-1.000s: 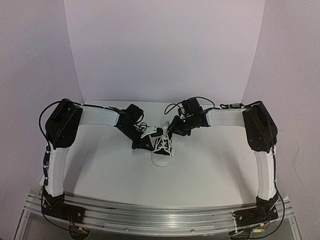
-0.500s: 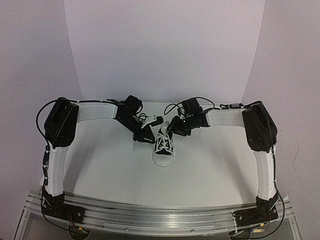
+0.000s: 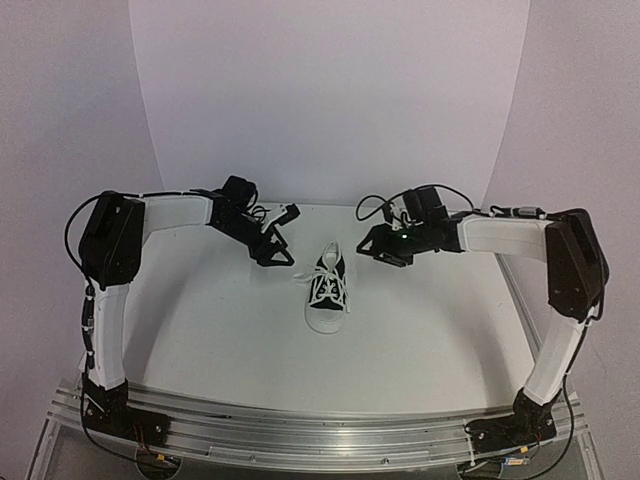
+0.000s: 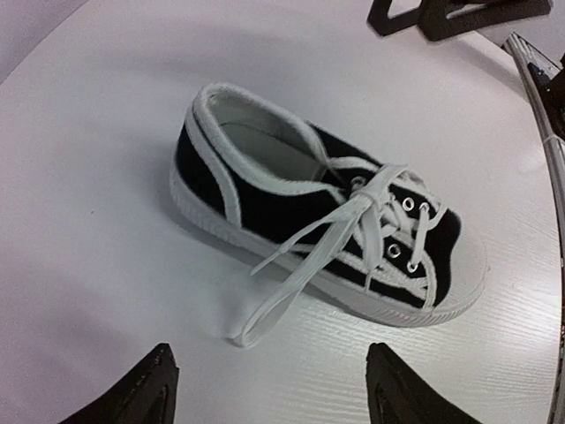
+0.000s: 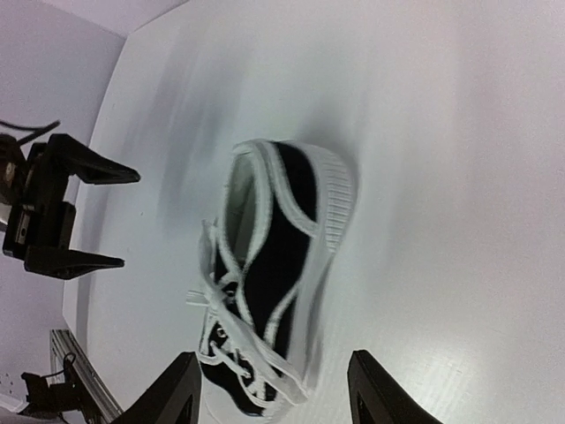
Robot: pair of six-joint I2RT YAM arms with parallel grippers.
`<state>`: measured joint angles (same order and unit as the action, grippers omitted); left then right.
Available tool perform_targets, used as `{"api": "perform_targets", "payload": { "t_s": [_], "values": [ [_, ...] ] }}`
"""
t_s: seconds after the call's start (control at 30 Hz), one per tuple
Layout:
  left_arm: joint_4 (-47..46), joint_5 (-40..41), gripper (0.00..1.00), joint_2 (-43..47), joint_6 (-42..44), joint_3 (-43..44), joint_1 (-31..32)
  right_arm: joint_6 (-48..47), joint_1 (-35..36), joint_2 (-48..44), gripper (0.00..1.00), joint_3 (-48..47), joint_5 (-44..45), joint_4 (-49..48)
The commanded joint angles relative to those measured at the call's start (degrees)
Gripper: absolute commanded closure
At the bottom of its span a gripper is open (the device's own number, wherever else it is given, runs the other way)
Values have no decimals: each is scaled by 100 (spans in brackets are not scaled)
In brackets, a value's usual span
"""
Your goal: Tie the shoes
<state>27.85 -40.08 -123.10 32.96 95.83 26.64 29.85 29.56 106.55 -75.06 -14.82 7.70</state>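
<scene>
The shoe (image 3: 326,290) is a small black sneaker with a white toe cap, standing mid-table with its toe toward the near edge. Its white laces (image 4: 371,199) are gathered in a knot over the tongue, and one loop (image 4: 265,314) trails onto the table. My left gripper (image 3: 280,251) hangs open to the shoe's left, apart from it, with nothing between its fingers (image 4: 157,384). My right gripper (image 3: 370,245) is open to the right of the heel, also empty. The right wrist view shows the shoe (image 5: 287,238) from the heel side, with the laces (image 5: 221,296) blurred.
The white table (image 3: 200,330) ends in a metal rail (image 3: 320,430) at the near edge, and flat white walls stand behind. The right gripper's fingers (image 4: 459,13) show at the top of the left wrist view.
Both grippers were close against the shoe's laces. They have opened, let go and drawn back, the left one to the left and rear, the right one to the right.
</scene>
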Motion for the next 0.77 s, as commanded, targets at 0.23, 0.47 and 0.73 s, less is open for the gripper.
{"api": "perform_targets", "payload": {
  "t_s": [0.23, 0.47, 0.73],
  "values": [
    [-981, 847, 1, 2245, -2518, -2349, -1454, -8, -1622, -1977, 37, 1943, 1731, 67],
    [-1893, 1423, 0, 3460, -3642, -4439, -2347, -214, -1640, -3255, 30, 2954, 3297, 77],
    [-2553, 1516, 0, 3911, -3876, -5603, -2401, 372, -1644, -3632, 32, 3335, 3932, 213]
  ]
}}
